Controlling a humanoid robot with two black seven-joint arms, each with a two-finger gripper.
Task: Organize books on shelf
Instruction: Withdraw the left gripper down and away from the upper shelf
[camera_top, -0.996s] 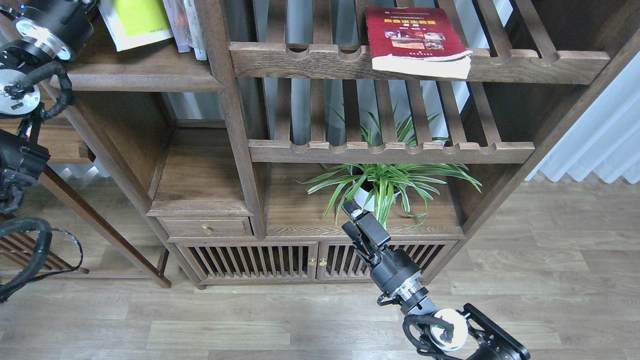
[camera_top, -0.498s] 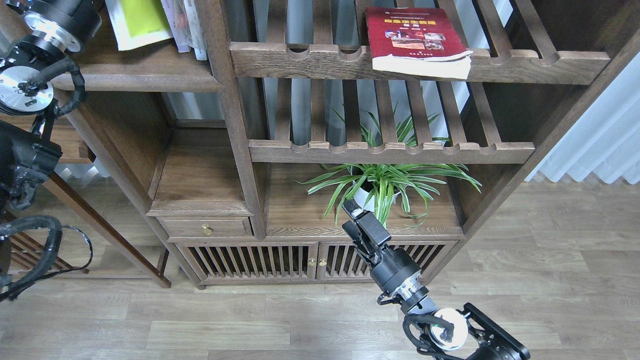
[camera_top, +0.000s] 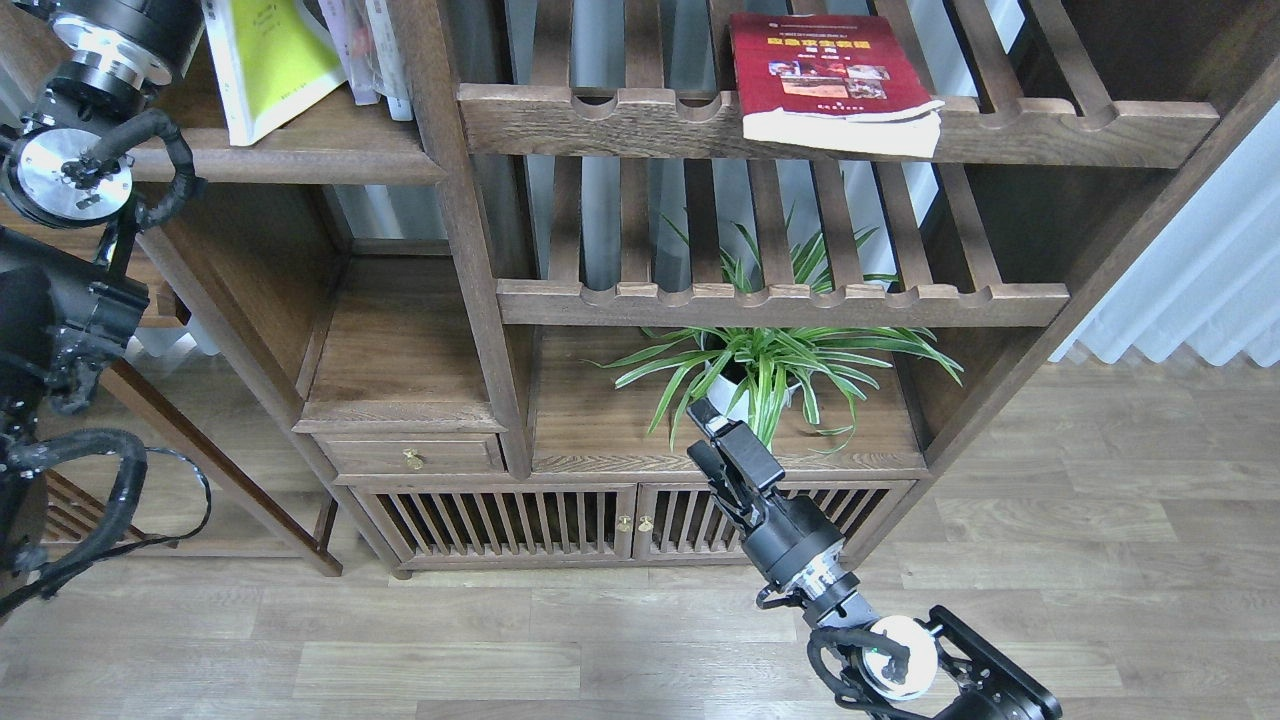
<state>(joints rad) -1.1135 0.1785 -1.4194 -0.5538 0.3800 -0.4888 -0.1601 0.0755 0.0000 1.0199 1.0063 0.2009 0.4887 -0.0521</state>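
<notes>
The thin yellow-green paperback with black characters (camera_top: 278, 62) has now slid forward on the solid dark-brown wooden shelf board (camera_top: 300, 150) at upper left, its lower corner resting near the board's rounded front edge; a second ago it was further back. Just to its right the pale lavender-white paperback (camera_top: 372, 45) stands against the cabinet's post, while the dark red paperback with small photos (camera_top: 830, 75) lies flat, well apart, on the slatted rack with the scalloped rail (camera_top: 1050, 130), unmoved. Judging by this, one book is still to be set straight and the red one remains to be brought over. The left arm's wrist has risen a little and moved right, away from the left edge, and its pincer is cut off by the frame's edge, so whether it holds the yellow-green book cannot be told. The right pincer (camera_top: 712, 432) hovers low before the green spider plant in a white pot (camera_top: 760, 375), unchanged, its fingers seen dark and end-on; its opening cannot be told, and nothing shows in it.
</notes>
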